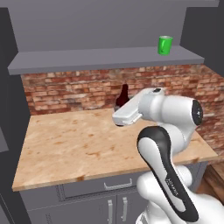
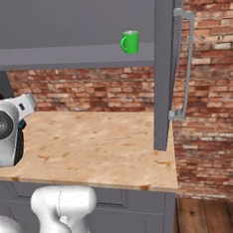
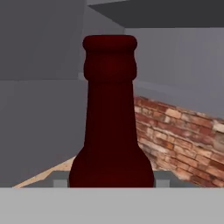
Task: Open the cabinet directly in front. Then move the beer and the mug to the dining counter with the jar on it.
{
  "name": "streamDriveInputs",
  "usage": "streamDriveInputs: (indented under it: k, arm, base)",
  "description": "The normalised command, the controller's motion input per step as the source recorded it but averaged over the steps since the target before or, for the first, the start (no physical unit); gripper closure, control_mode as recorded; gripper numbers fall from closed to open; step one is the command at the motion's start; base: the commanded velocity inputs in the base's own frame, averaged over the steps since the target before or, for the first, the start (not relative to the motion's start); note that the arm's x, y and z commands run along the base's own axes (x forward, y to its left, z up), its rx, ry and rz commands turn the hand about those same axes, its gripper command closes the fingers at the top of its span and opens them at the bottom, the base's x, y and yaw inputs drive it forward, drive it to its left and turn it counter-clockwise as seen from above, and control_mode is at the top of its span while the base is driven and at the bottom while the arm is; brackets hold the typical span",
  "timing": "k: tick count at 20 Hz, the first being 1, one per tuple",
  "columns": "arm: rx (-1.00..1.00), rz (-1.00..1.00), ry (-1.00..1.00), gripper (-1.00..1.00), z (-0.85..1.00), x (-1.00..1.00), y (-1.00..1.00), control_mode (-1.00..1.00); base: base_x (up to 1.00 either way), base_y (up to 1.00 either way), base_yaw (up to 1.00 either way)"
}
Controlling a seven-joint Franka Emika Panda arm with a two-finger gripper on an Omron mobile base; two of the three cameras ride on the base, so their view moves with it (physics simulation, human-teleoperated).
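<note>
The beer [image 3: 110, 118] is filling the middle of the hand view, its dark reddish neck rising to a thick lip near the top of the frame, and the claw [image 3: 111, 183] is sitting at its shoulders, one grey fingertip [image 3: 60, 183] showing at the lower left of the bottle and the other at the lower right. The jaws are standing part open with the bottle between them; whether the pads are actually pressing on the glass I cannot tell, as they are mostly cut off at the bottom. No label or lettering is showing on the bottle from this angle. In the left base view the beer [image 1: 123, 97] is standing upright at the centre of the frame, at the back of the wooden table [image 1: 65, 144] by the brick wall, partly behind the arm's white hand. The mug [image 1: 165, 45] is standing on the grey shelf [image 1: 87, 59] of the cabinet [image 2: 166, 59] in the upper right. Small dark writing is running along the arm's black link, too fine to read.
</note>
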Motion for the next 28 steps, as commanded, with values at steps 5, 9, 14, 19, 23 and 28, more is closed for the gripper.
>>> streamDriveInputs:
  k: [5, 9, 14, 19, 23, 28]
  arm:
    - [0.00, 0.00, 0.00, 1.00, 0.00, 0.00, 0.00, 1.00]
    - [0.00, 0.00, 0.00, 1.00, 0.00, 0.00, 0.00, 1.00]
    - [0.00, 0.00, 0.00, 1.00, 0.00, 0.00, 0.00, 1.00]
    - [0.00, 0.00, 0.00, 1.00, 0.00, 0.00, 0.00, 1.00]
    - [0.00, 0.00, 0.00, 1.00, 0.00, 0.00, 0.00, 1.00]
    - [0.00, 0.00, 0.00, 1.00, 0.00, 0.00, 0.00, 1.00]
  base:
    - [-0.27, 0.01, -0.51]
    - [-0.01, 0.02, -1.00]
    - [-0.06, 0.01, -1.00]
    - [-0.10, 0.04, -1.00]
    - [0.00, 0.00, -1.00]
    - [0.00, 0.00, -1.00]
